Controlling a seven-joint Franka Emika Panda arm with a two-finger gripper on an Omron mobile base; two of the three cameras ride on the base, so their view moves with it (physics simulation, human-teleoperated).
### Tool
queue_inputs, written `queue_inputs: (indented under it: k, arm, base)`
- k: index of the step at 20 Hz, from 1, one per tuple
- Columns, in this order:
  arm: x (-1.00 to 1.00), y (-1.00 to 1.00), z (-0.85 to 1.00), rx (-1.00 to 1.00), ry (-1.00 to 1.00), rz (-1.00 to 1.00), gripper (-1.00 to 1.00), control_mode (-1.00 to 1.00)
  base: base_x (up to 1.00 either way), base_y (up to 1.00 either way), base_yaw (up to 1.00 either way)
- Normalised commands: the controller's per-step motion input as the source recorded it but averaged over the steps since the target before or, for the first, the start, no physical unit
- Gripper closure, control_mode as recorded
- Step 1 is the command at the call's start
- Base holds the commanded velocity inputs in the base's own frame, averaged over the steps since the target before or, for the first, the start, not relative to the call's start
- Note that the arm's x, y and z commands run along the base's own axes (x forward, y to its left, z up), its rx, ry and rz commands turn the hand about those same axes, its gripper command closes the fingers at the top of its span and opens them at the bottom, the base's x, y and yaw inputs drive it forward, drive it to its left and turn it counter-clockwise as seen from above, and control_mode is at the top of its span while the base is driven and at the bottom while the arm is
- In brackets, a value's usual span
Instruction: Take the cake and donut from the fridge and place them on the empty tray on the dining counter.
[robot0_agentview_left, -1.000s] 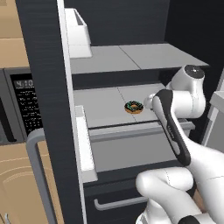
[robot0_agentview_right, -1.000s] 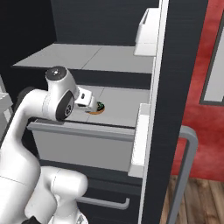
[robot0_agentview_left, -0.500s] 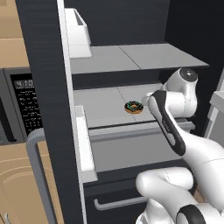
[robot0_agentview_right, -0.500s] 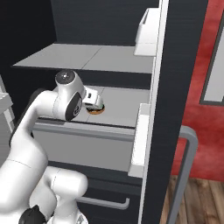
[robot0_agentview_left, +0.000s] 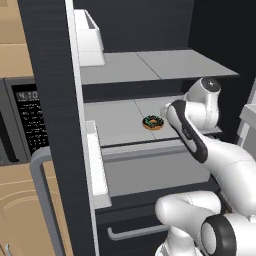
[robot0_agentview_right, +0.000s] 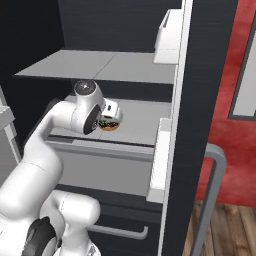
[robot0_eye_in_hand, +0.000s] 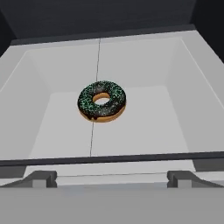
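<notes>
The tool (robot0_eye_in_hand: 112, 177) stands with its fingers wide apart and nothing between them; in the hand view the two dark tips rise at the bottom edge, well short of the donut (robot0_eye_in_hand: 102, 101). The donut lies flat on the light grey middle shelf (robot0_eye_in_hand: 144, 127) of the fridge (robot0_agentview_left: 47, 100), glaze and green sprinkles up, right on the thin seam that splits the shelf into two halves. The pale walls to the left, right and back of it are those of the drawer below, seen through the shelf. In the left base view the donut (robot0_agentview_left: 153, 122) sits on the same shelf (robot0_agentview_left: 115, 120), near its front edge, with the white arm (robot0_agentview_left: 200, 130) reaching in from the right so that the wrist ends just beside the donut; the tool itself is hidden behind the wrist there. In the right base view the arm (robot0_agentview_right: 75, 120) bends in from the left and covers part of the donut (robot0_agentview_right: 109, 125), which shows just past the hand. Above this shelf is another grey shelf (robot0_agentview_left: 150, 65), and below it a closed grey drawer (robot0_agentview_left: 155, 170). The fridge door stands open, with white bins (robot0_agentview_left: 90, 37) on its inner side and a grey bar handle (robot0_agentview_left: 42, 200) on its outer edge. A microwave (robot0_agentview_left: 27, 120) shows to the left of the door in the left base view.
</notes>
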Motion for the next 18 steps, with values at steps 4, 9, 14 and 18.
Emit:
queue_inputs:
  k: [4,9,14,18]
  arm:
    - [0.30,0.00,-0.17,0.06,0.00,0.00,-1.00,-1.00]
    - [0.33,0.00,-0.27,0.01,0.00,0.00,-1.00,-1.00]
    - [0.23,0.00,-0.25,0.00,0.00,0.00,-1.00,-1.00]
    - [0.29,0.00,-0.23,0.00,0.00,0.00,-1.00,-1.00]
  base:
    - [0.00,0.00,0.00]
    - [0.00,0.00,0.00]
    - [0.00,0.00,0.00]
    - [0.00,0.00,0.00]
